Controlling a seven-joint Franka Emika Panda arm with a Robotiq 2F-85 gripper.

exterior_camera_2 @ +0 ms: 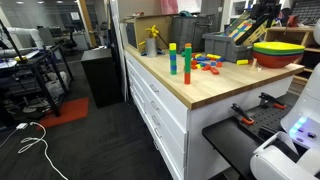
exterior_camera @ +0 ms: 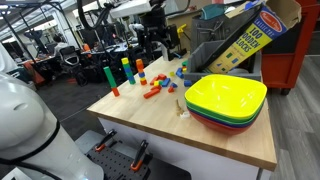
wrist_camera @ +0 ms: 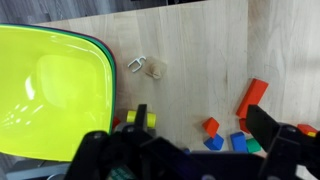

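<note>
In the wrist view my gripper (wrist_camera: 203,126) hangs open above the wooden tabletop (wrist_camera: 200,50), with nothing between its fingers. Below the gap lie a small red cube (wrist_camera: 211,125) and blue blocks (wrist_camera: 216,142). A longer red block (wrist_camera: 253,96) lies near the right finger (wrist_camera: 266,126). A yellow cylinder (wrist_camera: 148,118) sits by the left finger (wrist_camera: 140,115). A stack of bowls, yellow-green on top (wrist_camera: 50,90), fills the left of that view. In an exterior view the bowls (exterior_camera: 225,100) stand at the table's near right and the loose blocks (exterior_camera: 155,85) at its middle.
A small wooden piece with a white open hook (wrist_camera: 150,68) lies by the bowls. Upright block towers (exterior_camera: 110,76) stand at the table's left. A cardboard wood-blocks box (exterior_camera: 250,35) and a grey bin (exterior_camera: 205,50) sit at the back. Only the table's far edge is close.
</note>
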